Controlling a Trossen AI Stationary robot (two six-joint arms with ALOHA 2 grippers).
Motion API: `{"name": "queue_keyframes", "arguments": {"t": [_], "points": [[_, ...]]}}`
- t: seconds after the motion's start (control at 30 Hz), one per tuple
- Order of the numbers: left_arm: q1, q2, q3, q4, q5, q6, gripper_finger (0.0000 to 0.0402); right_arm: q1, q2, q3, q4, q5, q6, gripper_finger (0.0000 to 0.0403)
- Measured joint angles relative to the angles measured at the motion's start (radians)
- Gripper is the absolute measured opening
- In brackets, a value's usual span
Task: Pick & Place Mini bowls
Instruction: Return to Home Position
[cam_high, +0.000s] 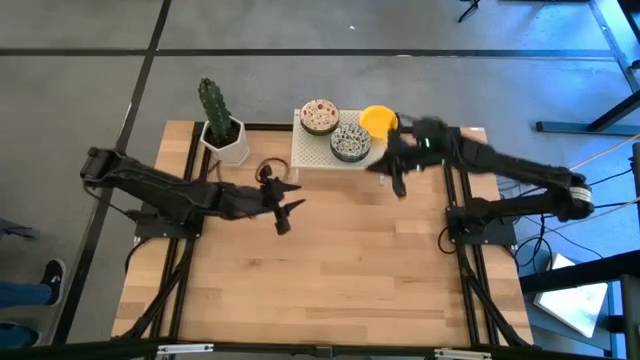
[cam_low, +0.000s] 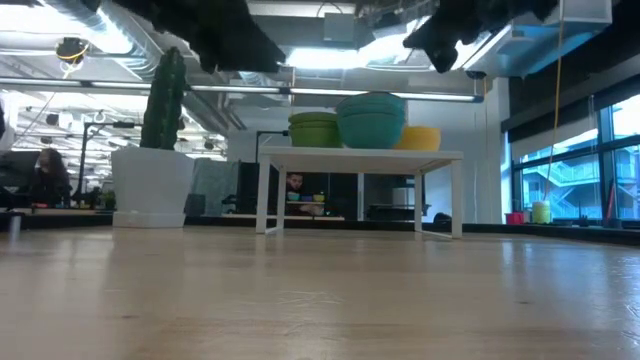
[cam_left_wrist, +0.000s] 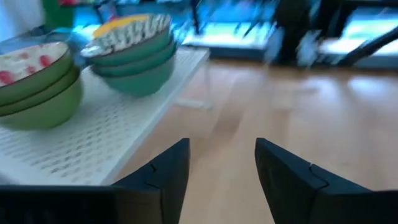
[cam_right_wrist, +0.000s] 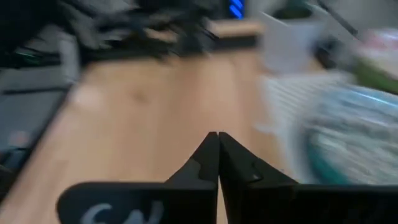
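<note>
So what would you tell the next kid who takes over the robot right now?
Left gripper: open and empty, above the table in front of the white shelf.
Right gripper: shut on nothing, above the table by the shelf's right end.
Bowls: on the shelf in three piles, the reddish-speckled stack, the blue-green stack and the yellow stack.
Done: the stacking looks finished.
Left: probably just parking both arms at home.
</note>
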Motion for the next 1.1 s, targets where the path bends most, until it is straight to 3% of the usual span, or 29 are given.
{"name": "queue_keyframes", "arguments": {"t": [0.13, 0.27, 0.4, 0.57, 0.67, 0.83, 0.93, 1.1], "points": [[0.047, -0.065, -0.119, 0.25, 0.116, 0.011, 0.0157, 0.145, -0.048, -0.236, 0.378, -0.006, 0.081, 0.0003], [0.087, -0.072, -0.158, 0.373, 0.134, 0.023, 0.0141, 0.249, -0.01, -0.42, 0.77, -0.003, 0.122, 0.0002], [0.112, -0.078, -0.157, 0.433, 0.17, 0.079, 0.013, 0.291, 0.026, -0.479, 0.946, -0.004, 0.153, 0.0002], [0.141, -0.203, -0.157, 0.415, 0.197, 0.134, 0.0119, 0.288, -0.041, -0.38, 0.807, -0.043, 0.138, 0.0001], [0.149, -0.307, -0.157, 0.354, 0.211, 0.165, 0.0113, 0.288, -0.114, -0.271, 0.57, -0.057, 0.065, 0.0001], [0.148, -0.451, -0.165, 0.215, 0.21, 0.21, 0.0105, 0.288, -0.243, -0.121, 0.199, 0.054, -0.054, 0.0002], [0.149, -0.504, -0.205, 0.205, 0.19, 0.219, 0.0102, 0.295, -0.331, -0.128, 0.142, 0.11, -0.058, 0.0003], [0.149, -0.567, -0.293, 0.208, 0.165, 0.236, 0.0098, 0.296, -0.478, -0.258, 0.168, 0.165, -0.041, 0.0004]]}}
